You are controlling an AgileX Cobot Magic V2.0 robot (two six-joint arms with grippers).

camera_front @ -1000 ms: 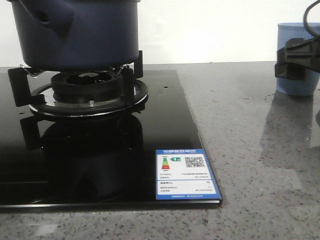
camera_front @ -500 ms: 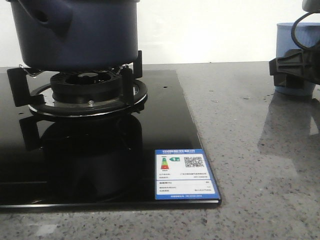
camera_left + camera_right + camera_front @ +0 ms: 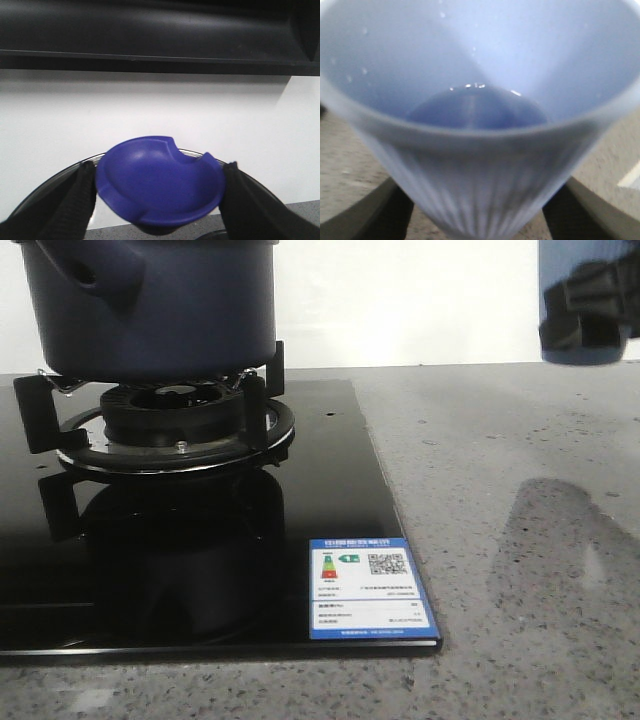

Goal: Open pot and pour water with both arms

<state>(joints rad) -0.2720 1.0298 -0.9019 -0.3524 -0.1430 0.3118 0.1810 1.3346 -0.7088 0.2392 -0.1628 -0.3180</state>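
Left gripper clamping lid knob, holding lid clear. Right gripper clamping cup, holding it off counter. Pouring into pot remaining.

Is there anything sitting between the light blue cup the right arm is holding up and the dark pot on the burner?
Nothing visible does. In the front view the cup hangs in the right gripper above bare countertop, and only open air separates it from the pot. The left gripper holds a blue lid knob; the pot's rim is cropped, so whether it's open is unclear.
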